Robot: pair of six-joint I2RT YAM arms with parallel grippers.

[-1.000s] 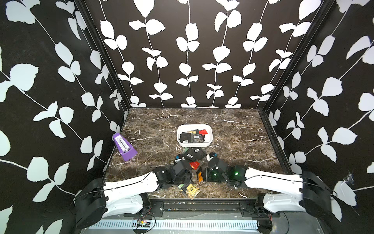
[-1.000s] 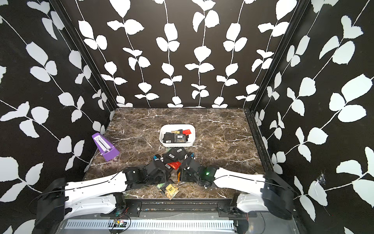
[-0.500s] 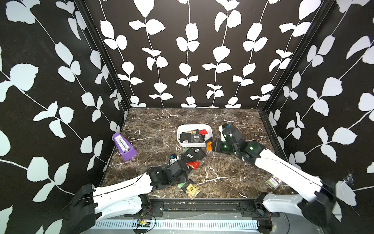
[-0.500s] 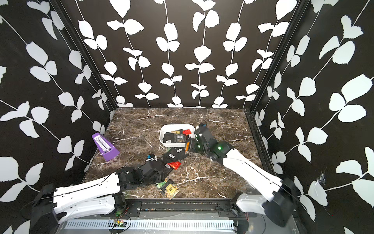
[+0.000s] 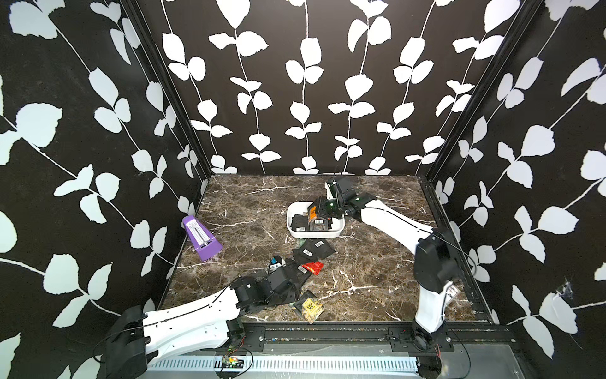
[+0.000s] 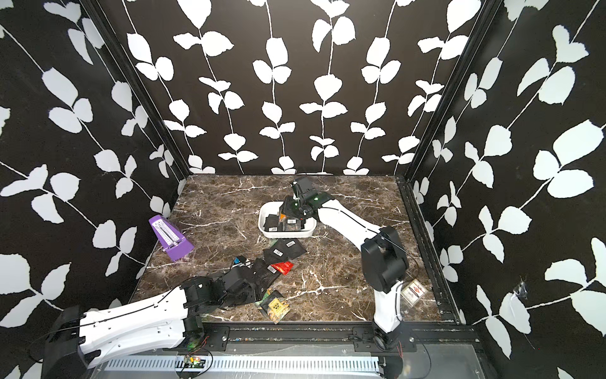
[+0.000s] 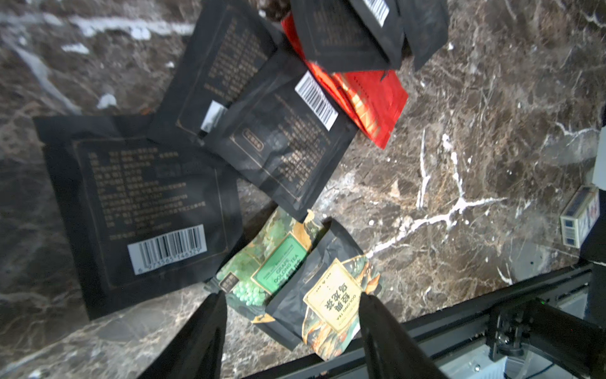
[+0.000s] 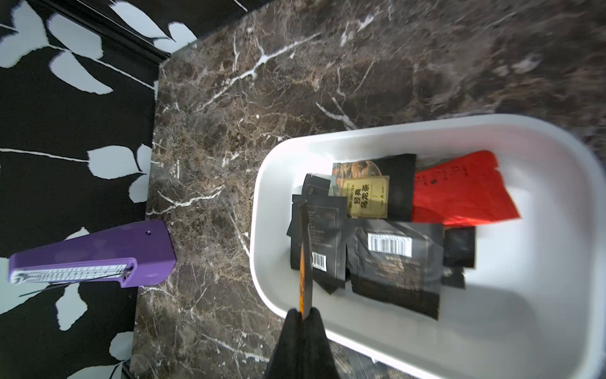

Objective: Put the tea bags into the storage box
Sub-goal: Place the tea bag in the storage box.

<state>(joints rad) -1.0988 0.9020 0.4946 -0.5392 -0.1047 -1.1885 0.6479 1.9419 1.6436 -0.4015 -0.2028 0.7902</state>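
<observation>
Hanging over the storage box [image 5: 314, 235], which sits mid-surface toward the far edge, the right fingers [image 5: 323, 210] are clenched on an orange tea bag [image 5: 312, 212] in both top views. The bag is above the box's inside and not yet let go. Loose tea bags [image 6: 284, 251] trail from just in front of the box to the near edge. There the left fingers [image 6: 249, 290] hover low beside a yellow tea bag [image 6: 275, 306]. A purple metronome [image 5: 201, 237] stands by the left edge, and a small card box [image 6: 414, 292] lies near the right edge.

From the left wrist, the left fingers [image 7: 203, 338] stand apart, released, straddling a green tea bag [image 7: 262, 272] and the yellow tea bag [image 7: 331, 302]. Black tea bags [image 7: 141, 210] and a red tea bag [image 7: 364, 101] overlap beyond.

From the right wrist, the orange tea bag [image 8: 305, 256], seen edge-on, is nipped between the shut right fingers [image 8: 295, 347] over the storage box [image 8: 259, 210], which holds about 6 bags.

I judge the task near halfway: this drop comes next, and roughly 8 bags are left on the surface.
</observation>
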